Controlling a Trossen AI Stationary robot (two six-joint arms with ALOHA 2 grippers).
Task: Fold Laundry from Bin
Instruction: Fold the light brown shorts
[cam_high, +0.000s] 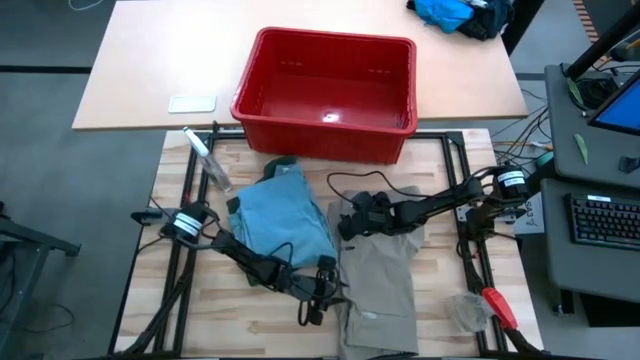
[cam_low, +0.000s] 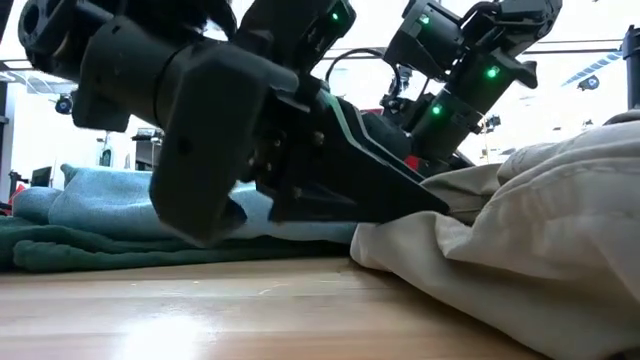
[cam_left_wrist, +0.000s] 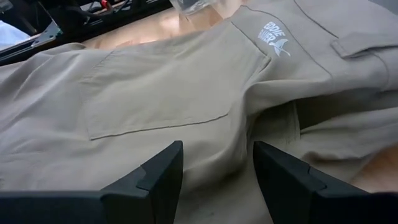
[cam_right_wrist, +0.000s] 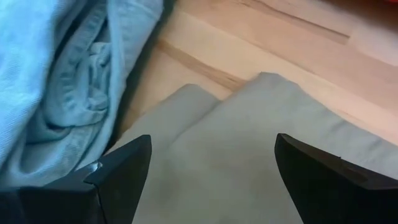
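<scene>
khaki trousers (cam_high: 378, 280) lie flat on my wooden surface (cam_high: 402, 190), just beside the light blue denim (cam_high: 285, 215) piled on the dark green shorts (cam_high: 283, 163). my left claw (cam_high: 325, 290) sits low at the khaki's near edge, fingers (cam_left_wrist: 158, 174) parted with cloth between them, not clenched. my right claw (cam_high: 352, 222) is spread wide over the khaki's far corner. the red bin (cam_high: 327, 92) stands behind the garments.

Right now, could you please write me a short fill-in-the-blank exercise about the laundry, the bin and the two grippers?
1. The red bin holds ____ garments.
2. Both grippers rest on the ____ garment.
3. The right gripper has its fingers ____.
4. The light blue denim lies beside the ____ gripper's arm.

Missing words: no; khaki; open; left
</scene>
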